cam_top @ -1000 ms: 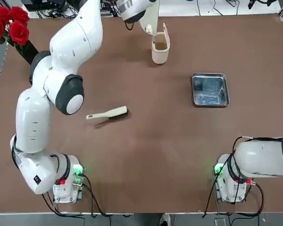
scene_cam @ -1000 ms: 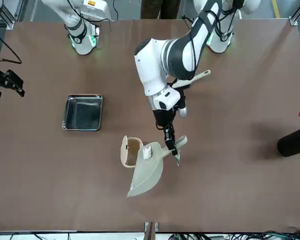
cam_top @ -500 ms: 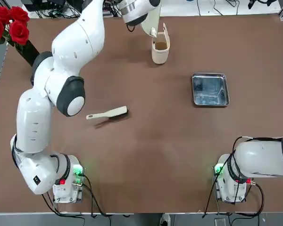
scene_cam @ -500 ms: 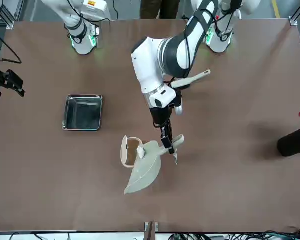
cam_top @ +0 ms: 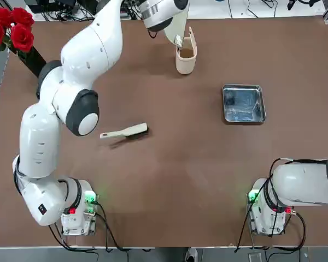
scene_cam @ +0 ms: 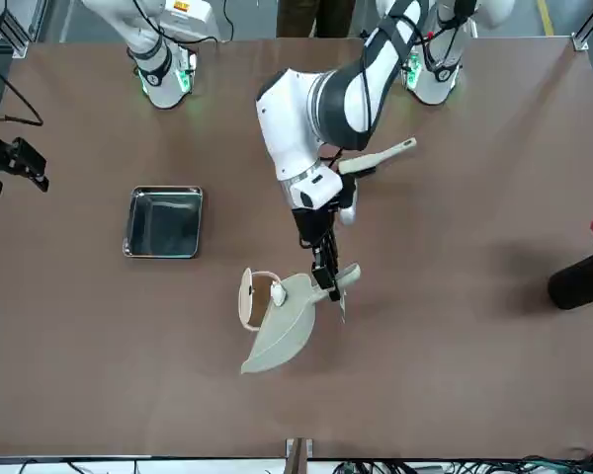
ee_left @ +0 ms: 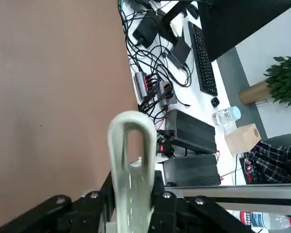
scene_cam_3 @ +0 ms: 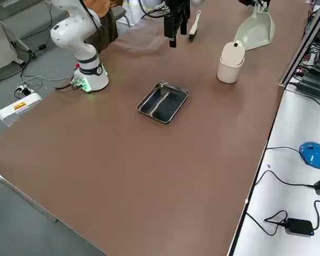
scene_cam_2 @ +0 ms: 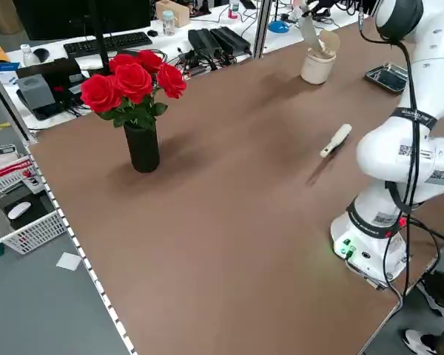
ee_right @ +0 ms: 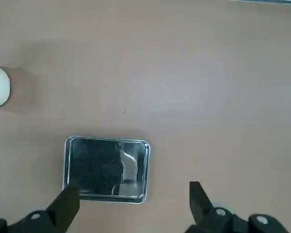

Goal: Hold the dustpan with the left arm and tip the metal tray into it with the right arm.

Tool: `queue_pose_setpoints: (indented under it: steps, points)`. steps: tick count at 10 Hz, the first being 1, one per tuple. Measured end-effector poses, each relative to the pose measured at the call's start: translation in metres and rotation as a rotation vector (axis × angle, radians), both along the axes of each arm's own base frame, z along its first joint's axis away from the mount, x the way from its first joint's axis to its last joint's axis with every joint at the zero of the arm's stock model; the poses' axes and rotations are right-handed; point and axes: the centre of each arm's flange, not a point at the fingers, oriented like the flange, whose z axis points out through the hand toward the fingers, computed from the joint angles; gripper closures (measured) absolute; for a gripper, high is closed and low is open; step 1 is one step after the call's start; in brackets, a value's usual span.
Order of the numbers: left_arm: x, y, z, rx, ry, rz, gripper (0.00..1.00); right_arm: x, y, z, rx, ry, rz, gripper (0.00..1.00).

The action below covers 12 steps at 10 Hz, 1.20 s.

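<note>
The cream dustpan (scene_cam: 277,331) hangs in the air at the far side of the table, next to the bin. My left gripper (scene_cam: 323,275) is shut on its stubby handle (ee_left: 131,155). In the top view the left arm covers most of the dustpan (cam_top: 179,22). The shiny metal tray (cam_top: 243,103) lies flat on the table's right half, apart from both grippers. My right gripper (scene_cam: 10,163) stands open over the table's right side, raised. In the right wrist view the tray (ee_right: 106,167) shows beyond its spread fingers (ee_right: 68,201).
A cream upright bin (cam_top: 186,57) stands just beside the dustpan. A long-handled brush (cam_top: 124,131) lies left of centre. A black vase of red roses (cam_top: 13,30) occupies the far left corner. Cables and equipment sit beyond the far edge.
The left gripper has carried the dustpan a little toward the robot's right, closer over the bin. The tray and the right gripper have not moved.
</note>
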Motion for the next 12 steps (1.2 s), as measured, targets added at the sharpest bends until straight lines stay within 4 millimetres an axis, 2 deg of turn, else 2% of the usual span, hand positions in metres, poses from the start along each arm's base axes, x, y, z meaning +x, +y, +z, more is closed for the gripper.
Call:
queue_pose_setpoints:
  steps: [3,7,12]
  points:
    - [-0.005,-0.006,0.002,0.026,-0.023,-0.021,0.67,0.002,0.004,0.001,0.007,-0.011,0.004,0.0]
    - [-0.008,-0.01,0.001,0.053,-0.045,-0.037,0.67,0.004,0.009,-0.012,0.062,-0.006,-0.008,0.0]
    - [-0.007,-0.011,0.002,0.086,-0.076,-0.05,0.67,0.003,0.01,-0.011,0.066,-0.007,-0.011,0.0]
